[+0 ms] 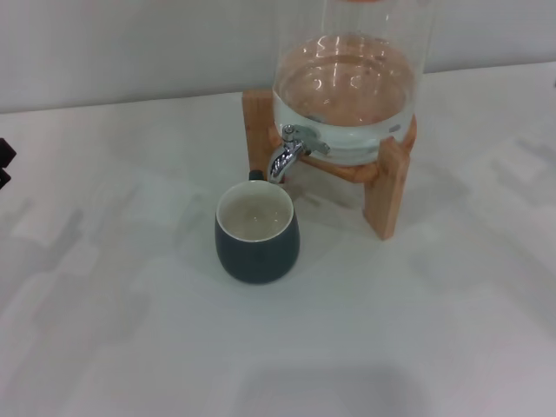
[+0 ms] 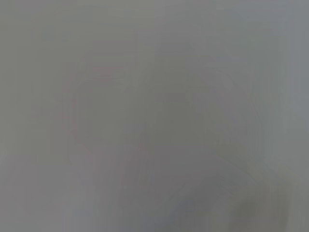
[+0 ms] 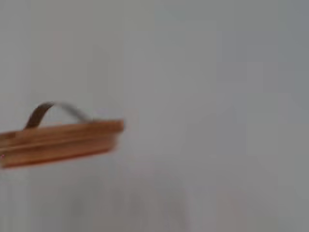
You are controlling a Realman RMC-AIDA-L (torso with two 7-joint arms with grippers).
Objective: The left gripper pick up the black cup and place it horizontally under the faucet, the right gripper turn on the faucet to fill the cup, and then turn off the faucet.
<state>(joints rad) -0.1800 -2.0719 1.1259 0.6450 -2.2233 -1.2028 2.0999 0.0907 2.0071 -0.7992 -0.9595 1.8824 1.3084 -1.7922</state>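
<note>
Your left gripper [image 1: 4, 163] shows only as a small black piece at the left edge of the head view, well above the white table [image 1: 122, 330]; you cannot tell from that sliver whether its fingers are spread or closed, and its wrist view gives you nothing but a grey blur. Well off to that gripper's right, the black cup [image 1: 257, 233] stands upright on the table, held by nothing, its cream inside facing up. Whether there is water in it is hard to say from here. Just behind and above the cup's far rim, the faucet [image 1: 289, 152] hangs with its chrome spout curving down towards the cup's opening. It is fitted to the glass dispenser jar [image 1: 347, 78], partly filled with water, which sits on a wooden stand [image 1: 387, 187]. Your right gripper is out of sight in every view; its wrist camera shows only a wooden lid [image 3: 60, 140] with a curved metal handle [image 3: 53, 110] against a pale wall.
</note>
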